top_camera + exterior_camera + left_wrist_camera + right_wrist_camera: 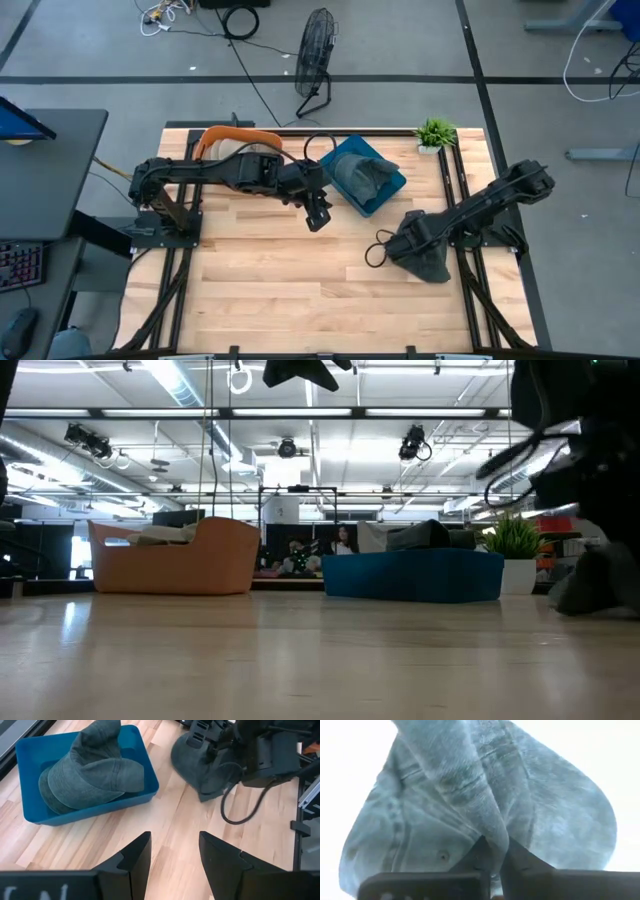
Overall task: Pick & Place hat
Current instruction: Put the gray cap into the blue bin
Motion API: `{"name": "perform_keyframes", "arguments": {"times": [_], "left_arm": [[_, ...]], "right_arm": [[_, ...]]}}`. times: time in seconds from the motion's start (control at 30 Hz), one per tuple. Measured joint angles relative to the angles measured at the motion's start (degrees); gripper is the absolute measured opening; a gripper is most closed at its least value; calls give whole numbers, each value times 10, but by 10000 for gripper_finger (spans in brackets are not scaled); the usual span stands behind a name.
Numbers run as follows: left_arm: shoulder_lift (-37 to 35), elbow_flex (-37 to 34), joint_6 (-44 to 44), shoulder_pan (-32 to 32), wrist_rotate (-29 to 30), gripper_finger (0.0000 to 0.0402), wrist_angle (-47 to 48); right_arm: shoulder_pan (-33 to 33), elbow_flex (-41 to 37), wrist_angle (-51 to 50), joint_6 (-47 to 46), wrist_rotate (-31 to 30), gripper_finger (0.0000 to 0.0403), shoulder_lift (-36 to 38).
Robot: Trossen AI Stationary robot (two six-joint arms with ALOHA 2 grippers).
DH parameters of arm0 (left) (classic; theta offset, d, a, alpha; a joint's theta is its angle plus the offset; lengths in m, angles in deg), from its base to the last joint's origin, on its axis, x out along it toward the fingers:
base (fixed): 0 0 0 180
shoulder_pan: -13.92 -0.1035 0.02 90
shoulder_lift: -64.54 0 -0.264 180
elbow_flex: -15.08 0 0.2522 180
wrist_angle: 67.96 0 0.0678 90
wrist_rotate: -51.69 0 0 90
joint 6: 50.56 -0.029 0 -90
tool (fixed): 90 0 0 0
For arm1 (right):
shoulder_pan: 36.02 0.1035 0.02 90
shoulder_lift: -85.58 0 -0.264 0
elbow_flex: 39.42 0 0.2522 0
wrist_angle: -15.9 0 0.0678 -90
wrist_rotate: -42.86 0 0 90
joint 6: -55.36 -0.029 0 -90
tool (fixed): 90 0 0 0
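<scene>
A dark grey cap (pixel 433 264) sits at the table's right side, and my right gripper (pixel 494 856) is shut on it. It also shows in the left wrist view (pixel 197 765) and at the right edge of the low view (pixel 598 585). A blue bin (pixel 390 190) at the far middle holds more grey caps (pixel 85 775). My left gripper (pixel 174 852) is open and empty above the bare wood just near of the blue bin; it also shows in the high view (pixel 318 215). My right gripper pinches a raised fold of the cap's crown cloth (pixel 487 827) between its two fingertips. The fingers come from above, slanting down from the table's right. The cap spreads out below the fingers, and in the low view its lower edge (pixel 585 608) is at the table top.
An orange bin (pixel 235 138) stands at the far left behind my left arm. A small potted plant (pixel 435 133) stands at the far right corner. Bare wood (pixel 300 290) lies across the near half of the table.
</scene>
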Motion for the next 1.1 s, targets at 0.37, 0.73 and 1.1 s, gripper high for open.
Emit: {"name": "perform_keyframes", "arguments": {"times": [0.37, 0.73, 1.1], "left_arm": [[0, 0, 0, 0, 0, 170, 0], [0, 0, -1, 0, 0, 170, 0], [0, 0, -1, 0, 0, 170, 0]], "right_arm": [[1, 173, -150, 164, -25, 10, 33], [-1, 319, -263, 322, -193, 4, 58], [-75, 325, -236, 542, -335, 3, 58]]}}
